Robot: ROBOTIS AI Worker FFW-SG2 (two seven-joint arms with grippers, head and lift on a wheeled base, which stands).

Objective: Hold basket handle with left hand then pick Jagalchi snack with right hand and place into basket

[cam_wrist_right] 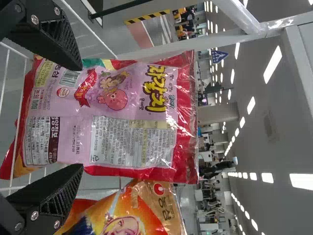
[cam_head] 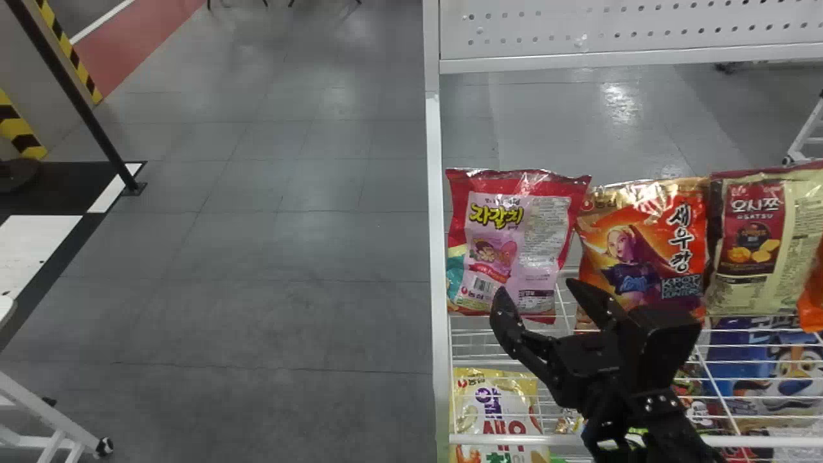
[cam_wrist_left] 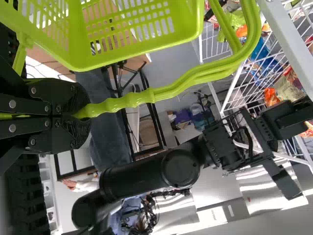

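Jagalchi snack (cam_head: pixel 508 254) upright on wire shelf (cam_head: pixel 501 440), at the end beside the white post (cam_head: pixel 433 257); printed side with the pink panel faces the robot. Right gripper (cam_head: pixel 535 285) low in front of it, jaws spread, pointing at the bag. One jaw overlaps the snack's lower part in head view, the other overlaps the orange bag (cam_head: pixel 649 257) next along; can't tell if either touches. Right wrist view: snack sits between and beyond the two jaws, orange bag close beside it.

Left gripper (cam_wrist_left: pixel 80 112): jaws pinching the green handle (cam_wrist_left: pixel 171 92), basket (cam_wrist_left: pixel 137 55) near them.

Same shelf, past the orange bag: cream-and-red bag (cam_head: pixel 797 257). Under the shelf wires: yellow-and-white bag (cam_head: pixel 495 399), blue bag (cam_head: pixel 739 354). Grey tiled floor (cam_head: pixel 308 244) alongside the rack.
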